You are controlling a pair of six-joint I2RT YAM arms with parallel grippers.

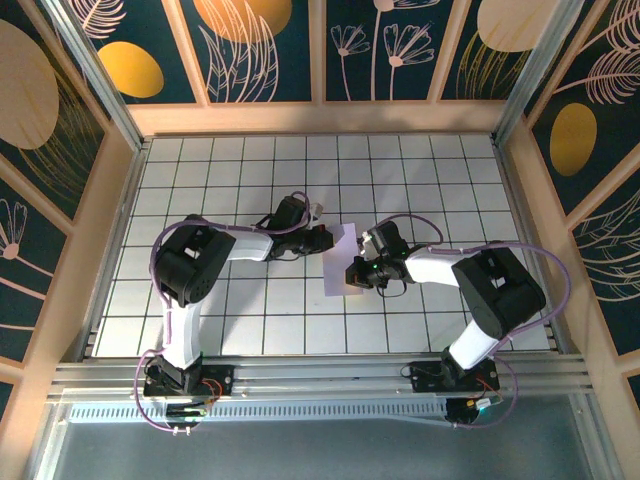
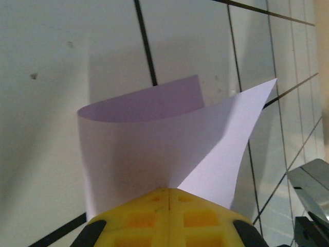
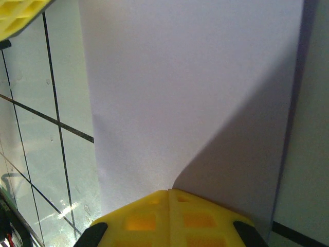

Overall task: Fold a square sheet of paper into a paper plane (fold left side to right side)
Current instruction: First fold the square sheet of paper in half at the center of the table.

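— White tiled worktop (image 1: 220,180), flowered panels all round. Sheet of paper (image 1: 342,262) where?

— Mid-worktop, between both arms. Left tool (image 2: 168,198) clamped shut on one edge, lifting it into a loose curl over the rest. Right tool (image 3: 169,194) shut too, tips at the paper's other side; pinching or merely pressing, cannot tell.

— Handling?

— Probably feather-light and floppy, quick to crumple, apt to slide on the smooth worktop. Best taken at an edge or corner, with the far side pinned flat.
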